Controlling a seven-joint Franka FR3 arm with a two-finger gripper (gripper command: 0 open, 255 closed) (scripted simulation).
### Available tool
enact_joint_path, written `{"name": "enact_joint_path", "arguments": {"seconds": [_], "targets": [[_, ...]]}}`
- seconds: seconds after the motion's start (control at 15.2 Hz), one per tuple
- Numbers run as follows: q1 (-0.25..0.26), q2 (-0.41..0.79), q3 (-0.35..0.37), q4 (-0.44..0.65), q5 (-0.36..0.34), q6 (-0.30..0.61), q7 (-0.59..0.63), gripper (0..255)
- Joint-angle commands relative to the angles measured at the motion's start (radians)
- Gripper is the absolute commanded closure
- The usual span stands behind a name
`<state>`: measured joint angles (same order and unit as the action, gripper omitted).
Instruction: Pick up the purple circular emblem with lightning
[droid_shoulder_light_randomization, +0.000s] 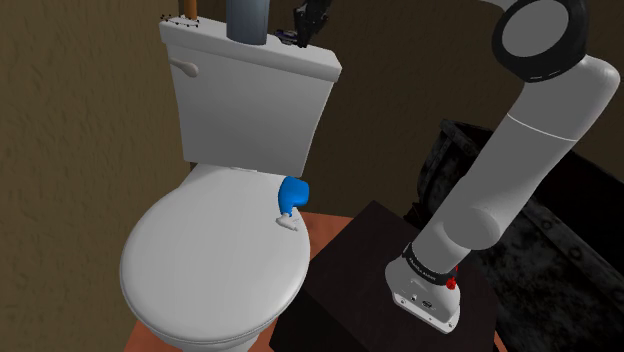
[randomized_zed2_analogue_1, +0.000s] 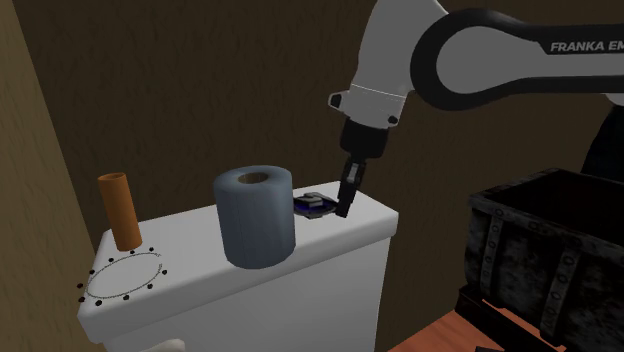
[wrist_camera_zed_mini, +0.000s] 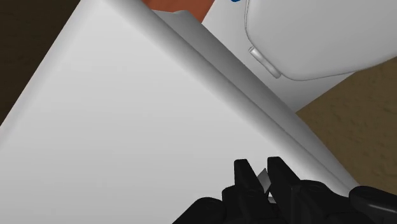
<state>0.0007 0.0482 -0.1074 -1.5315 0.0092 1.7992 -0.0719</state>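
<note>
The emblem (randomized_zed2_analogue_1: 313, 204) is a small flat purple-blue piece with a pale top. It sits at the end of the white toilet tank lid (randomized_zed2_analogue_1: 330, 235) towards the second exterior view's right, and shows as a dark bit (droid_shoulder_light_randomization: 286, 38) in the shoulder view. My black gripper (randomized_zed2_analogue_1: 346, 208) (droid_shoulder_light_randomization: 303, 34) points down at its edge. In the wrist view the gripper (wrist_camera_zed_mini: 259, 168) has its fingers almost together, clasping a thin pale sliver just above the lid (wrist_camera_zed_mini: 127, 127).
A grey-blue paper roll (randomized_zed2_analogue_1: 255, 215) stands right beside the emblem on the tank. Farther along are an orange cylinder (randomized_zed2_analogue_1: 120, 210) and a ring of dark dots (randomized_zed2_analogue_1: 123, 275). A blue object (droid_shoulder_light_randomization: 292, 193) lies by the toilet seat hinge. A dark chest (randomized_zed2_analogue_1: 545, 250) stands beside the toilet.
</note>
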Motion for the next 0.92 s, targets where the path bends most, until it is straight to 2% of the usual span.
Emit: {"name": "enact_joint_path", "arguments": {"seconds": [0.0,0.73,0.86], "targets": [[-0.001,0.008,-0.001,0.037,0.001,-0.029,-0.001,255],[-0.006,0.08,-0.003,0.286,0.01,-0.206,-0.005,255],[-0.006,0.081,-0.004,0.289,0.011,-0.209,-0.005,255]]}}
